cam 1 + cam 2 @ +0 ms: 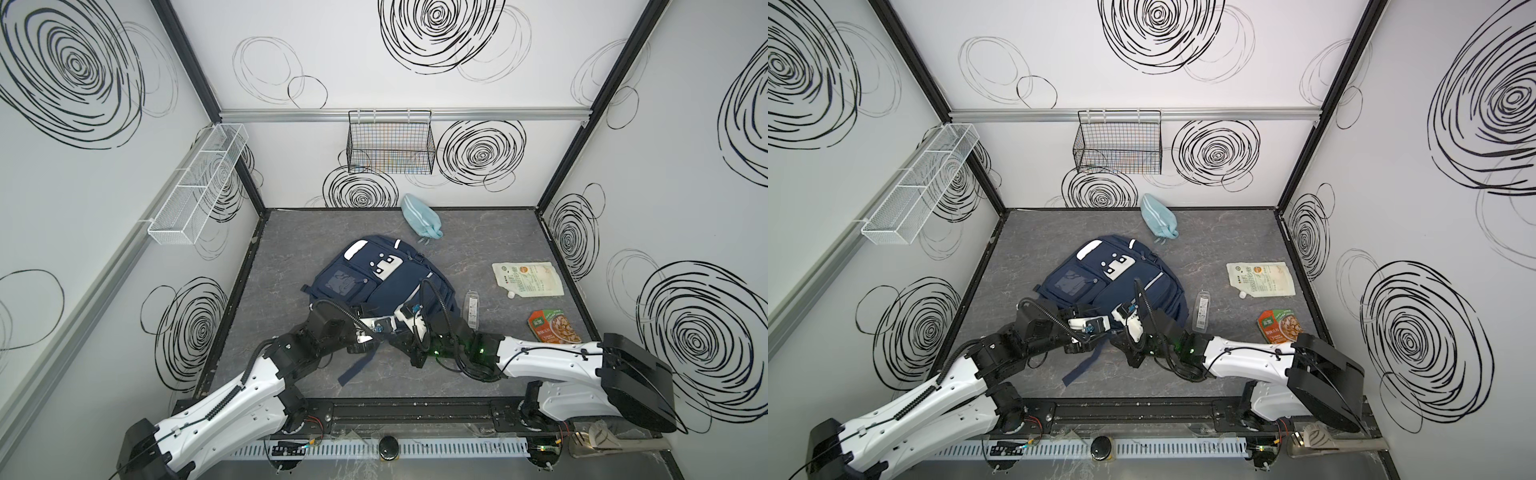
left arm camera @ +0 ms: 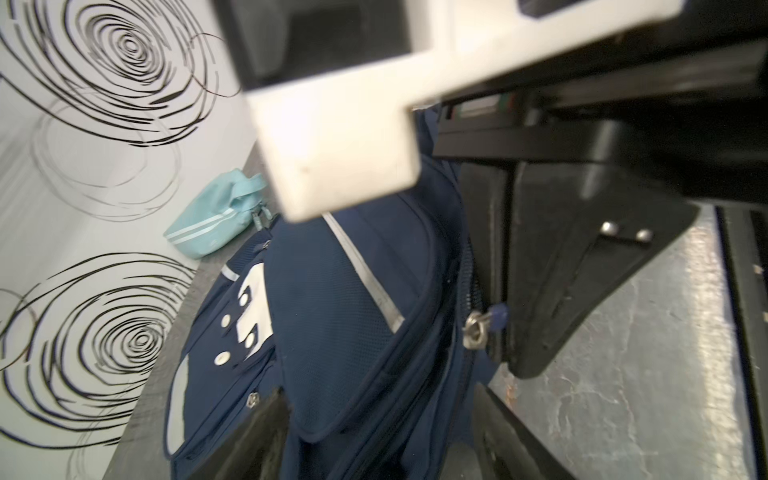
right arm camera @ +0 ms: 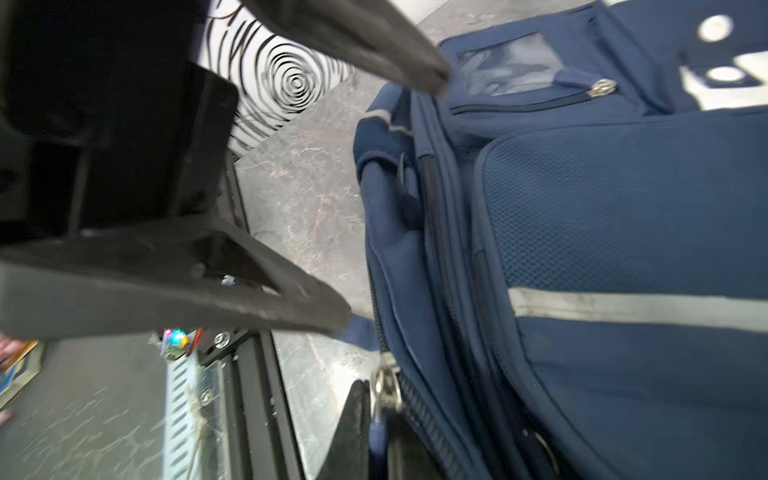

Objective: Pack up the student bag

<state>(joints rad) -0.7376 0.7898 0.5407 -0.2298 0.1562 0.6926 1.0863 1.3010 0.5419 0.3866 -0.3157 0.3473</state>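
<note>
The backpack (image 1: 374,286) is laid flat, front up, just short of the pouch (image 1: 420,217). Its long axis runs roughly from back left to front right, white-patched end at the back. At the opposite end, the left gripper (image 2: 378,399) is spread open and the right gripper (image 3: 376,419) is clamped on a zip pull (image 2: 476,332).

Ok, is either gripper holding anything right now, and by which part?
The right gripper has its jaws shut on the student bag's blue zipper tab. The left gripper is open over the bag, holding nothing.

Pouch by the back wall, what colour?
The pouch is light blue, white-striped; best in the left wrist view.
</note>
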